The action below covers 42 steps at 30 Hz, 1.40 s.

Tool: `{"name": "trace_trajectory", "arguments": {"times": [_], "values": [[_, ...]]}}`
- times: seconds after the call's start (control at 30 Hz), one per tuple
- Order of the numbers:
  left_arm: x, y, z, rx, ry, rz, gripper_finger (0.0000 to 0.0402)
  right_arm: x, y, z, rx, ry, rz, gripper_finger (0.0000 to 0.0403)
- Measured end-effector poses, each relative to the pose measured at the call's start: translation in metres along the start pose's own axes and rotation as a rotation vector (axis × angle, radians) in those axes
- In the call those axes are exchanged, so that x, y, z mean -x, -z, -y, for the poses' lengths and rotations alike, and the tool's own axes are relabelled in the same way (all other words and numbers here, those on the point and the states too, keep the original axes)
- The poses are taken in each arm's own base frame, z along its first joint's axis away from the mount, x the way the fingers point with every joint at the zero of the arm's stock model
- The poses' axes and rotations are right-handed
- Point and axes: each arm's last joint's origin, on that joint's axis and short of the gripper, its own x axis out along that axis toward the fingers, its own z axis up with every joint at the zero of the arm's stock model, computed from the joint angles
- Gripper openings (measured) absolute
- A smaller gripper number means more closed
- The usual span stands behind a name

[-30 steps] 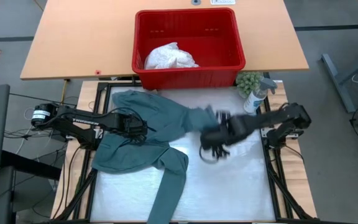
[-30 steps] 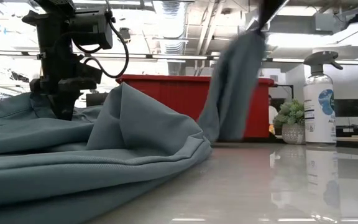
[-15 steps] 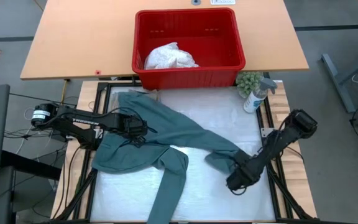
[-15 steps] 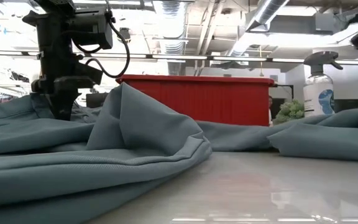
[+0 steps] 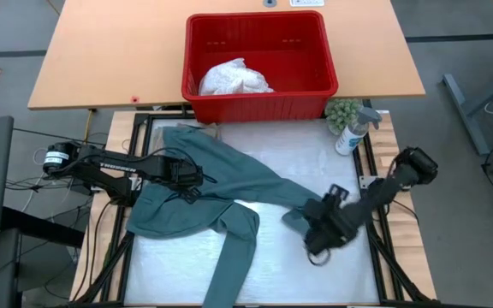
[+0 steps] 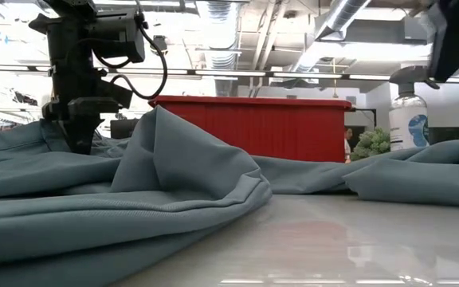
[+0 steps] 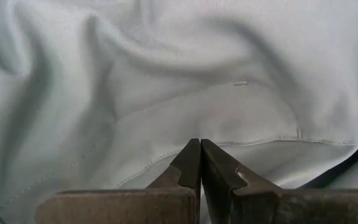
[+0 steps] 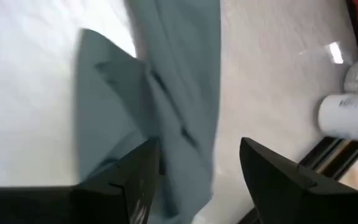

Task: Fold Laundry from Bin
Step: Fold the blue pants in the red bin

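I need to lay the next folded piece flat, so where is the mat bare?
Bare: the mat to the right of the teal sleeve that runs down to its front edge, and the patch below the bin toward the spray bottle. Crowded: the left half under cloth, and around the right hand.

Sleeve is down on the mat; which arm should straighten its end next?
Probably the right. The right gripper is open just beside the sleeve end of the teal shirt. The left gripper is shut on the shirt's body, across the mat, pinning it.
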Motion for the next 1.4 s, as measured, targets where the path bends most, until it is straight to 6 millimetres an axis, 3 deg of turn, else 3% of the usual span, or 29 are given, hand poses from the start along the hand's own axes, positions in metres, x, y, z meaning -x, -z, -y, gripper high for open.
{"name": "trace_trajectory", "arguments": {"times": [0.1,0.23,0.5,0.6,0.73,1.1,1.27,1.4], "values": [[0.000,0.000,0.000,0.000,0.002,0.000,0.0000,-0.021,-0.010,0.005,0.122,-0.031,-0.035,0.0242],[0.000,0.000,0.001,-0.025,0.035,-0.025,0.0000,-0.040,-0.023,0.020,0.182,-0.214,-0.024,0.0242],[0.000,0.001,0.002,-0.027,0.043,-0.031,0.0000,-0.047,-0.024,0.071,0.106,-0.327,0.039,0.0242],[0.000,0.001,0.002,-0.017,0.044,-0.032,0.0000,-0.053,-0.020,0.072,0.088,-0.412,0.032,0.0242],[0.000,0.001,0.002,-0.001,0.044,-0.032,0.0000,-0.070,-0.010,0.067,0.136,-0.390,-0.029,0.0242],[0.000,0.001,0.002,0.025,0.054,-0.042,0.0000,-0.108,-0.013,0.067,0.149,-0.451,-0.037,0.0222],[0.000,0.001,0.002,0.027,0.054,-0.042,0.0000,-0.118,-0.007,0.065,0.153,-0.514,-0.077,0.0180],[0.000,0.001,0.002,0.027,0.053,-0.041,0.0000,-0.118,-0.004,0.065,0.143,-0.512,-0.092,0.0108]]}}
